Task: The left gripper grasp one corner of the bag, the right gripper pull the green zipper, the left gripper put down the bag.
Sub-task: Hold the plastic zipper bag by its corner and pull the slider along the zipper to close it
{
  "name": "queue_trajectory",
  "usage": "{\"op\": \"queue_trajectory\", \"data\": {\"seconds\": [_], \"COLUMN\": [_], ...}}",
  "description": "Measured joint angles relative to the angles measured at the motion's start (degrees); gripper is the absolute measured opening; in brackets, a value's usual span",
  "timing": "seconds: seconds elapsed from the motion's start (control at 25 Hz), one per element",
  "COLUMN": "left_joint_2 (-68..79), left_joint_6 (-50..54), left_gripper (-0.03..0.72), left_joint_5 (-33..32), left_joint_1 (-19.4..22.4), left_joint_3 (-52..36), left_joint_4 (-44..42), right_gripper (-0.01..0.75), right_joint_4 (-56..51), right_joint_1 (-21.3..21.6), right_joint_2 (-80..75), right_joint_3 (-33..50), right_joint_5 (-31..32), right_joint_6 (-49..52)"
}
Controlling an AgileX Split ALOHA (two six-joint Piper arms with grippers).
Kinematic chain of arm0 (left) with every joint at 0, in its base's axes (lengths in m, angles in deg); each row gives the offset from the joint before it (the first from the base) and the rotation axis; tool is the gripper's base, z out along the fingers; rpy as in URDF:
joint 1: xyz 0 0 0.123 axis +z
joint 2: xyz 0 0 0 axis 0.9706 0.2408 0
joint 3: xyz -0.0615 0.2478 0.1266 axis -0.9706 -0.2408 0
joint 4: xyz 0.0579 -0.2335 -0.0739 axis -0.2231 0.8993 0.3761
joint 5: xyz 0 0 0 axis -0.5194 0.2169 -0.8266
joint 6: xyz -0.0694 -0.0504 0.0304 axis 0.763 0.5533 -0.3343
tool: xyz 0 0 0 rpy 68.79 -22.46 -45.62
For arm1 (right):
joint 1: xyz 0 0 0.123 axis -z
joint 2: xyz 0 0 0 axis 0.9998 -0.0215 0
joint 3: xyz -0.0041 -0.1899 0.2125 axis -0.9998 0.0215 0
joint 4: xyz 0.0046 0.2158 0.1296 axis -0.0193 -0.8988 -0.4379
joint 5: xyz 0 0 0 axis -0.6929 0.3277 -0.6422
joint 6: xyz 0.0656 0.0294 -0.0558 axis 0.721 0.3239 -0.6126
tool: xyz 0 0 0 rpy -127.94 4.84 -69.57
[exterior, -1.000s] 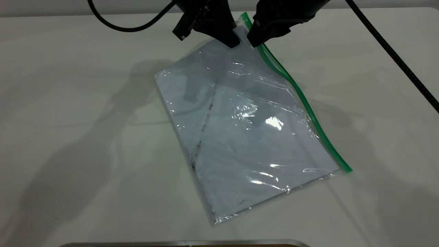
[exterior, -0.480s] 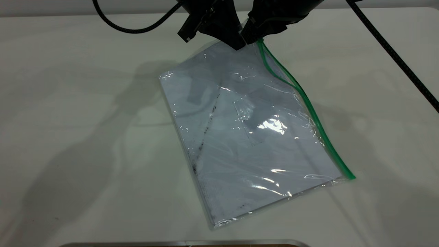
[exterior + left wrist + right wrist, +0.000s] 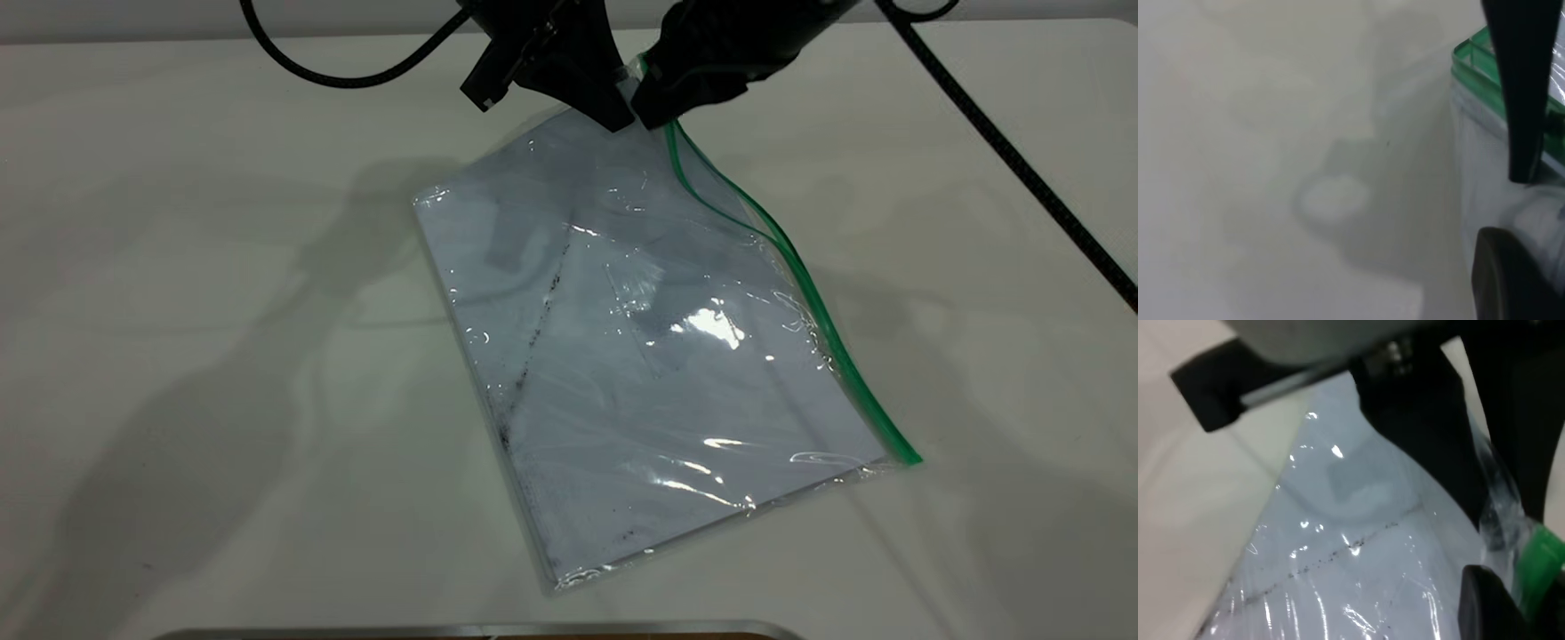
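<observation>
The bag [image 3: 640, 356] lies slanted on the white table, with its far corner lifted. It is a clear pouch with a white sheet, a dark diagonal smudge and a small pocket. My left gripper [image 3: 615, 116] is shut on that far corner. My right gripper [image 3: 647, 114] sits right beside it, shut on the top end of the green zipper [image 3: 822, 324]. The strip is split into two strands just below the jaws. In the right wrist view the green zipper [image 3: 1545, 563] lies against my finger [image 3: 1491, 607], with the left gripper [image 3: 1425, 407] beyond. The left wrist view shows the bag's green edge [image 3: 1475, 57].
Black cables trail from both arms, one at the far left [image 3: 356, 76] and one down the right side [image 3: 1022, 151]. A metal edge [image 3: 480, 631] runs along the near border. The bag's near corners rest on the table [image 3: 178, 356].
The left gripper and the bag's far corner have shifted slightly right. The right gripper closed in next to the left one. The split in the green zipper has lengthened and widened.
</observation>
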State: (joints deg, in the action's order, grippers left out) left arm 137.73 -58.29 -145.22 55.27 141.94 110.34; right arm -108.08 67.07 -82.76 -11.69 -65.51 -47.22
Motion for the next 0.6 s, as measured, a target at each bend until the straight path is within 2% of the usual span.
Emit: {"op": "queue_trajectory", "data": {"seconds": [0.32, 0.6], "left_joint_2": [0.12, 0.12], "left_joint_6": [0.78, 1.39], "left_gripper": [0.053, 0.053], "left_joint_5": [0.0, 0.0], "left_joint_1": [0.0, 0.0], "left_joint_3": [0.0, 0.0], "left_joint_4": [0.29, 0.88], "right_gripper": [0.181, 0.038], "right_joint_4": [-0.08, -0.03], "right_joint_1": [1.23, 2.36], "right_joint_2": [0.0, 0.0], "right_joint_3": [0.0, 0.0], "right_joint_5": [-0.46, 1.06], "right_joint_6": [1.3, 2.07]}}
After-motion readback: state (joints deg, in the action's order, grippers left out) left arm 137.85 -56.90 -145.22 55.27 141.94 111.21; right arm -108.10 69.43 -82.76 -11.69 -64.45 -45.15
